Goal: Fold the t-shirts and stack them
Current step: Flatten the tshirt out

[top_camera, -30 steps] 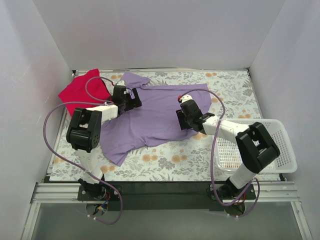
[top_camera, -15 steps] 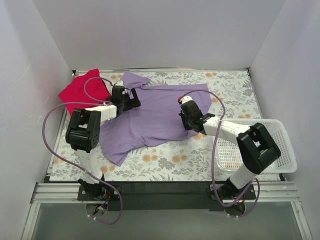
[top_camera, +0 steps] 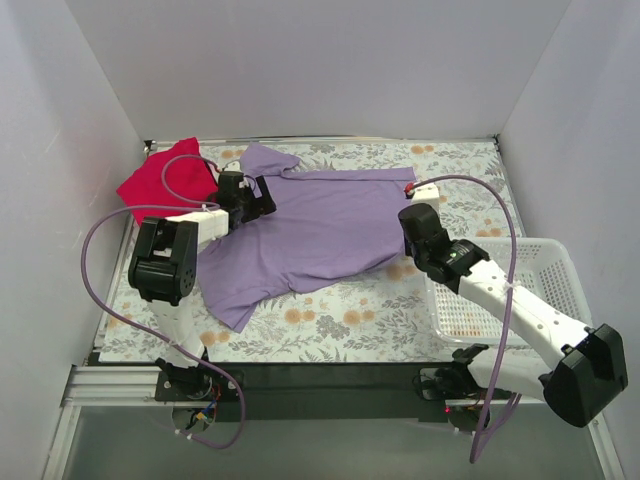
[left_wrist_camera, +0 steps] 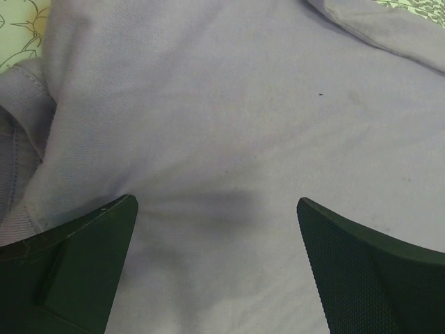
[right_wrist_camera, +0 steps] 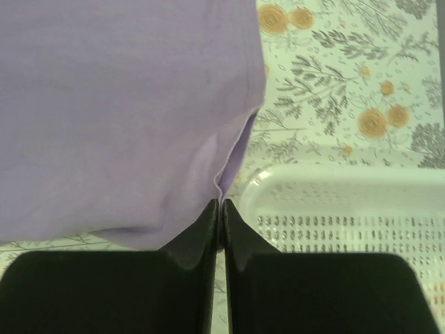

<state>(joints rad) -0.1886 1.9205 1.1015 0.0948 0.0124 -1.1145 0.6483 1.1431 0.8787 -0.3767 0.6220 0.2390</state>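
Floral table (top_camera: 350, 322); two t-shirts, lavender (top_camera: 320, 225), red (top_camera: 160, 185); right gripper (right_wrist_camera: 221, 203) pinches lavender; left gripper (left_wrist_camera: 215, 202) spread.

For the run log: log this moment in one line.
left gripper open above lavender t-shirt | right gripper shut on its edge | red t-shirt back-left

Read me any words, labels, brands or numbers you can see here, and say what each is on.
None: no readable text in any view. The pale lavender cloth t-shirt, the bright red cloth t-shirt, the white plastic mesh basket and the flower-printed table cover bear no lettering.
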